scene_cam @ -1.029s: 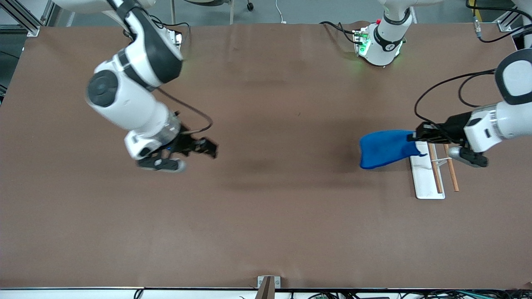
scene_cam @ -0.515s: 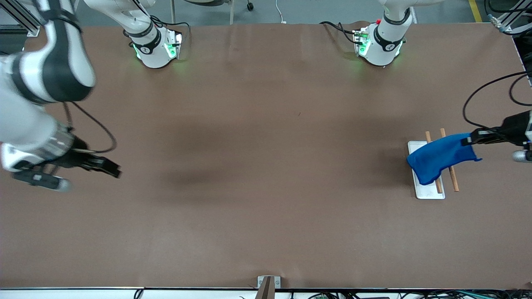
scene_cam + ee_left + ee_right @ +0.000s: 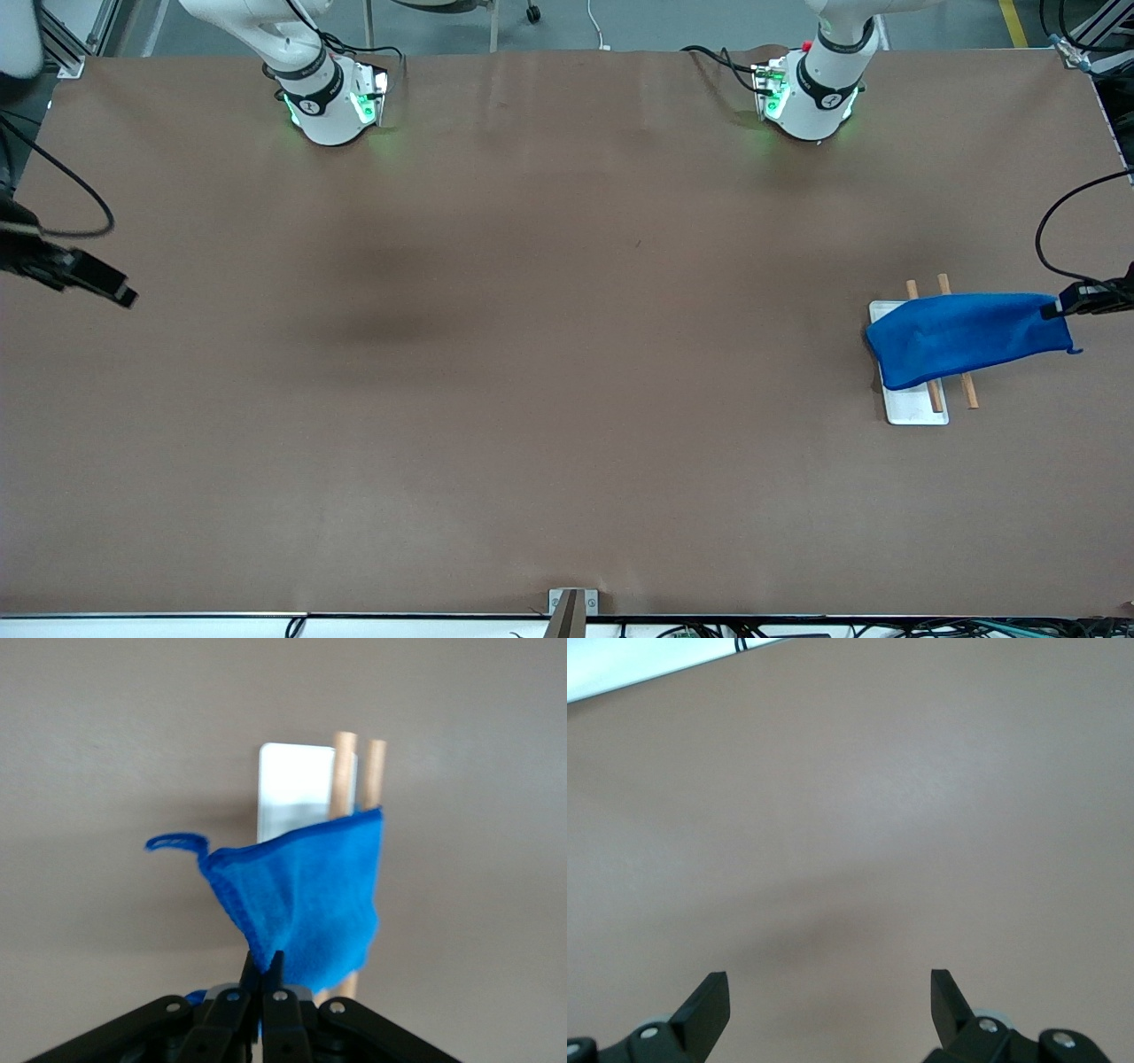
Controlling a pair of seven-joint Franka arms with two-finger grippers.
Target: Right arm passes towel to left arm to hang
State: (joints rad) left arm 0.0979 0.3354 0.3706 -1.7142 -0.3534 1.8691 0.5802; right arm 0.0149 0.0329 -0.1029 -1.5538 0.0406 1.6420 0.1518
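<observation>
The blue towel (image 3: 966,338) lies stretched over the two wooden bars (image 3: 968,388) of the rack and its white tray (image 3: 917,409), at the left arm's end of the table. My left gripper (image 3: 1056,309) is shut on one end of the towel and holds it past the rack. In the left wrist view the towel (image 3: 310,895) hangs from my shut gripper (image 3: 264,967), with its small loop (image 3: 174,842) sticking out. My right gripper (image 3: 120,292) is open and empty over the table at the right arm's end; the right wrist view shows my open gripper (image 3: 829,994) over bare table.
The white rack tray (image 3: 292,788) and wooden bars (image 3: 342,771) show past the towel in the left wrist view. The two arm bases (image 3: 330,102) (image 3: 811,93) stand at the table's edge farthest from the front camera. A small bracket (image 3: 571,604) sits at the nearest edge.
My left gripper has carried the towel from beside the rack over its bars toward the table's end. My right arm has pulled away, open, toward its own end of the table.
</observation>
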